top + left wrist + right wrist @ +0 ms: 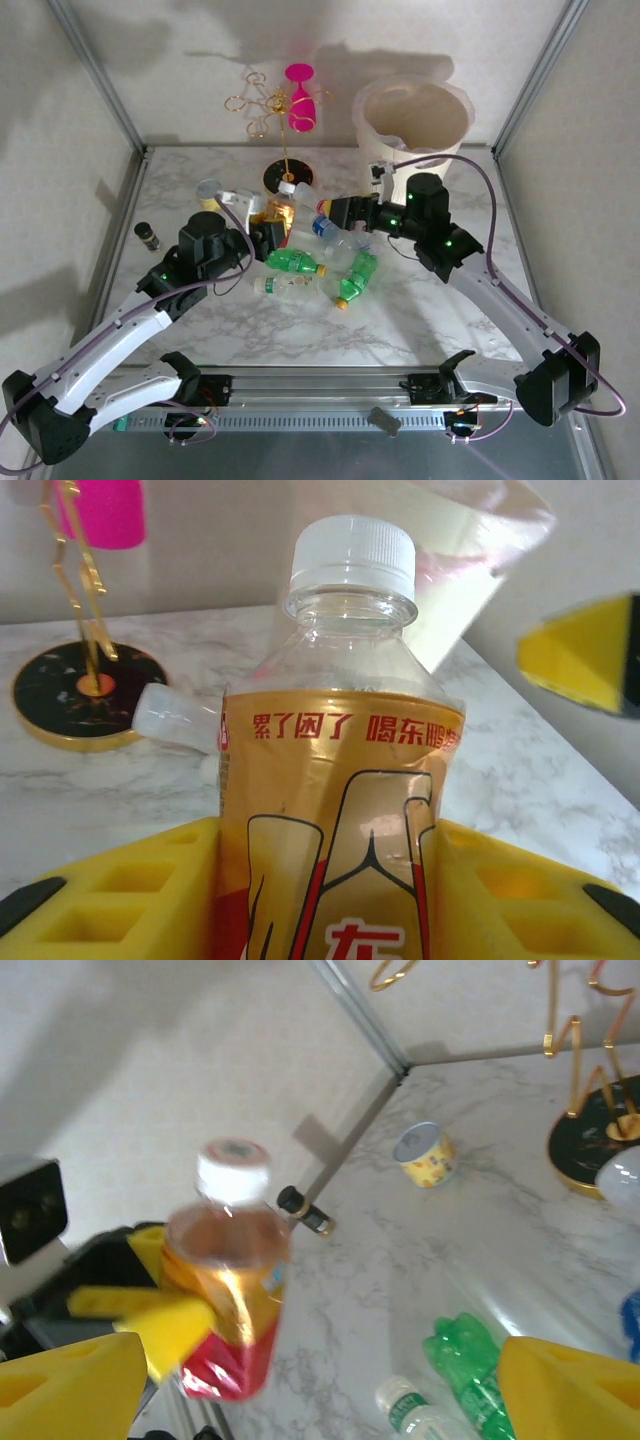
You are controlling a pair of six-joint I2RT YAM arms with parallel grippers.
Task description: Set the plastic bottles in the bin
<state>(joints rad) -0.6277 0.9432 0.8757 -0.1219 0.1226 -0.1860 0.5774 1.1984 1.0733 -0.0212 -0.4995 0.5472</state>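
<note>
The left gripper [330, 900] is clamped on the gold-labelled bottle [340, 780], which stands upright between its yellow fingers [120, 900], white cap on top. The bottle seems to be lifted clear of the marble table [420, 330], though its base is hidden. The right gripper [320, 1390] hangs near the held bottle, its jaws wide apart with nothing between them. Green bottles [295, 262] lie on the table close by. The bin [440, 125] stands at the far right corner, well apart from the held bottle.

Two green bottles [295, 262] [356, 276], one gold-labelled bottle [340, 810], and the clear bottles [279, 285] are too bunched to count. One bin [440, 125], one yellow tub [424, 1156], one dark vial [304, 1211]. One wire stand [60, 695], one pink glass [300, 100].
</note>
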